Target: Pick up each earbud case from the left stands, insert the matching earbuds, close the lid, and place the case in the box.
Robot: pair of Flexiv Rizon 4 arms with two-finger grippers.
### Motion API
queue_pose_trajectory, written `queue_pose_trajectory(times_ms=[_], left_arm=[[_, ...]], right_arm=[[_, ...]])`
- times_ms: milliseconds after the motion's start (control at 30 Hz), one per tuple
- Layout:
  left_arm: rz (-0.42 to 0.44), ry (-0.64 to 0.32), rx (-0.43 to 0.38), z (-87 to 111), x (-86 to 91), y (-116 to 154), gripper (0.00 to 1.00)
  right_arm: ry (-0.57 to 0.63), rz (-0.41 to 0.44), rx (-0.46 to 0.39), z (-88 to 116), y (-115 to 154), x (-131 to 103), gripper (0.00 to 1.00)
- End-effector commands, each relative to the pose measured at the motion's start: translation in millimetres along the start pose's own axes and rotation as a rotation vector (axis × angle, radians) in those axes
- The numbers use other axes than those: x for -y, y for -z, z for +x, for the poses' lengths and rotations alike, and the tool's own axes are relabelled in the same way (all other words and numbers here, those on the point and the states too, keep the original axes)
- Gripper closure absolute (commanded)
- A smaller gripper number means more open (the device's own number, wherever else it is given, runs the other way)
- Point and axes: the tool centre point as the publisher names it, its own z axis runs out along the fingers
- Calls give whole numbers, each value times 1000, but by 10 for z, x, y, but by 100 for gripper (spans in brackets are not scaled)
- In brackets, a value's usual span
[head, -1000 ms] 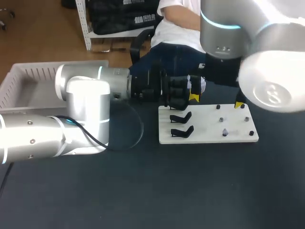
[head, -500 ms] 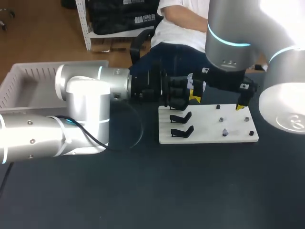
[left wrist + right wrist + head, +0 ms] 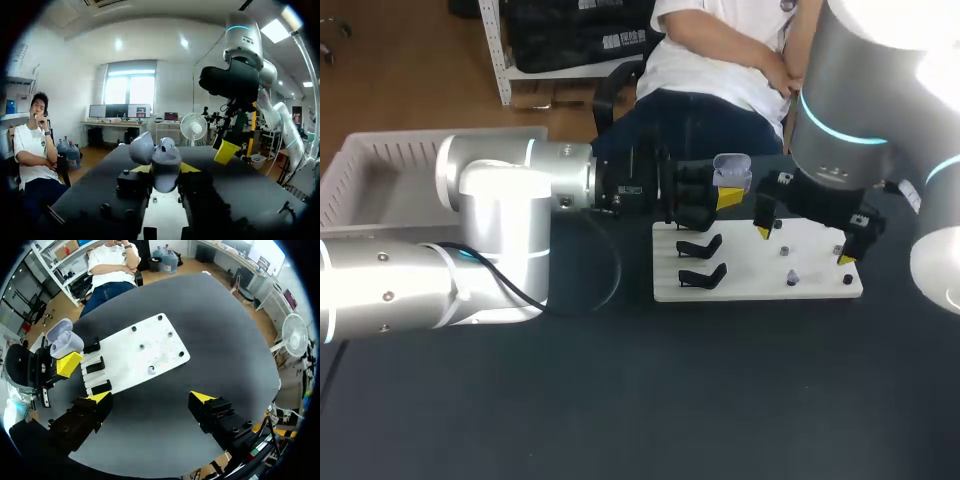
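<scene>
Open earbud case in left jaws; right jaws wide above board.

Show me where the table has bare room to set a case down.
Bare: the table in front of the white board, out to its near edge. The board is crowded: black stands on one side, pegs on the other, the open right gripper above it, and the left gripper holding the earbud case at its far edge.

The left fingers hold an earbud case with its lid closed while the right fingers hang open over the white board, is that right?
Not quite: the lid of the case is open, not closed, as the left wrist view shows. The rest holds.
</scene>
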Motion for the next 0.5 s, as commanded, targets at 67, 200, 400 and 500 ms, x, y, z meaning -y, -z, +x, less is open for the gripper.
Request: queue_pose_trajectory(times_ms=[67, 200, 400, 500], left_arm=[[-7, -3, 4, 7, 18, -3, 100], [-7, -3, 4, 7, 18, -3, 100], [-7, -3, 4, 7, 18, -3, 100], [-7, -3, 4, 7, 18, -3, 100]], right_arm=[[-70, -1, 58, 53, -161, 74, 0], [-133, 18, 79, 63, -292, 116, 0], [-57, -10, 77, 76, -512, 94, 0], [-12, -28, 53, 77, -617, 75, 0]])
